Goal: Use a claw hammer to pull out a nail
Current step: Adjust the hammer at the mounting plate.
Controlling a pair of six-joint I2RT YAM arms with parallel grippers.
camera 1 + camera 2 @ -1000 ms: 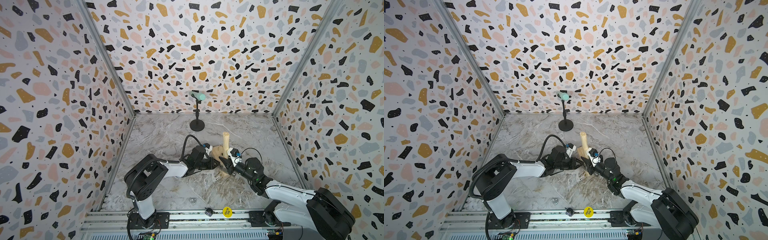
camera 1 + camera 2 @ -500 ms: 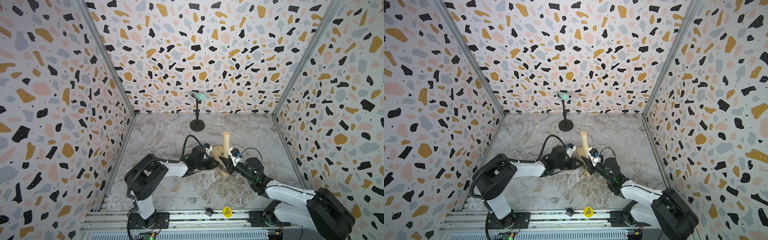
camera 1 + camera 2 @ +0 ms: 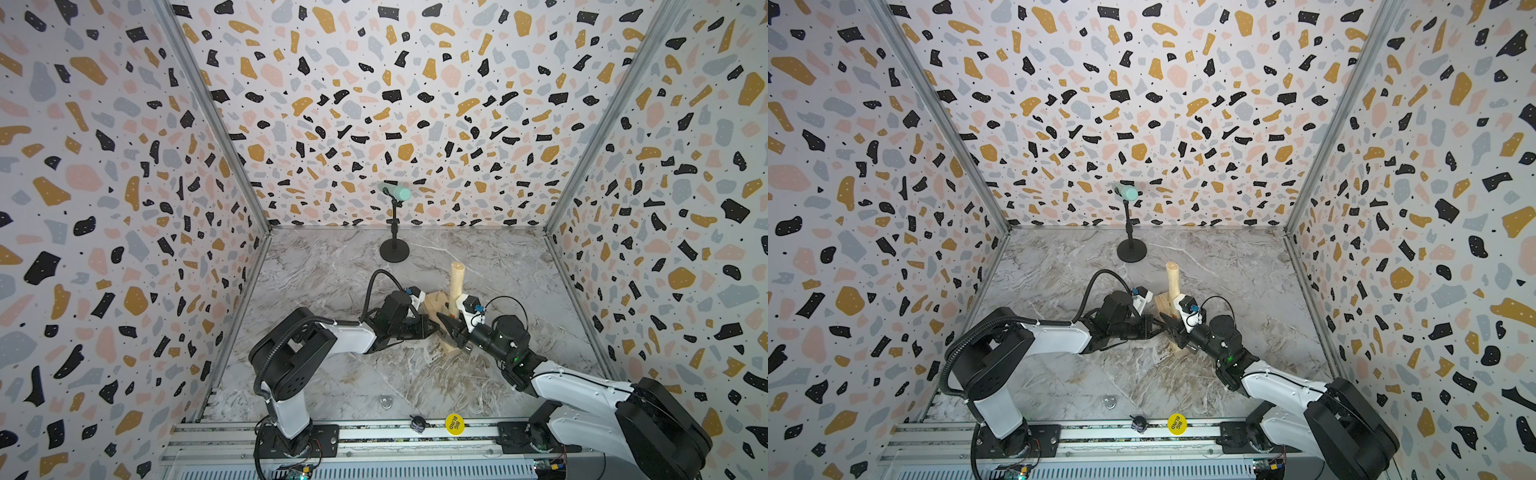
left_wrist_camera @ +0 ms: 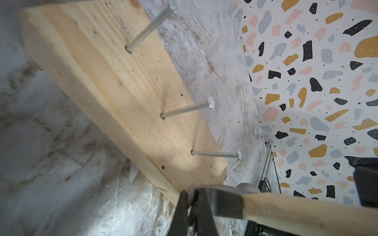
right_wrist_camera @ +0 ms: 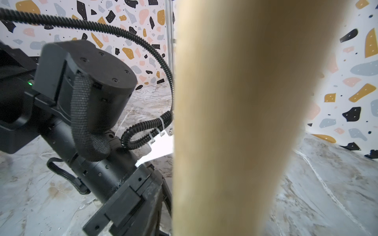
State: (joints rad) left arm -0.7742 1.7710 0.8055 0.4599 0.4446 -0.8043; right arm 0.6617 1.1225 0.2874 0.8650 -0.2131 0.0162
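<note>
Rail point(image 3: 374, 436) at 6 o'clock, dial centred on table point(image 3: 332, 270), 12 toward back wall point(image 3: 395, 104). On rail: one yellow button point(image 3: 454, 424), one dark knob point(image 3: 417, 423); just past them, one metal ring point(image 3: 385, 402) on table. All three well apart from the work, probably rig fittings.

Left arm point(image 3: 345, 332) from 7 o'clock, right arm point(image 3: 582, 386) from 5 o'clock, two in all, both stretched to centre. Left pincer point(image 3: 431, 327) in from 9 o'clock, fingers together, tips right at steel head of claw hammer point(image 4: 223, 202); pinching a claw prong or only pressing beside it, cannot tell. Probably there to steady the head low. Right pincer point(image 3: 445, 322) in from 4 o'clock, close against handle; fingers apart and opening, wrist view filled with blurred wood.

One claw hammer, just 3 o'clock of centre: handle upright, head down at end of one pale plank point(image 4: 114, 85). Upright handle probably for leverage, ready to rock. Plank flat on table, nails upward, within claw's reach. Three nails, silver, long shanks proud of wood: nearest nail point(image 4: 214, 154) just beside head, not yet hooked, then middle nail point(image 4: 186, 110), far nail point(image 4: 149, 28).

One microphone stand point(image 3: 394, 249) at 12 o'clock, near back wall, clear of both arms.
</note>
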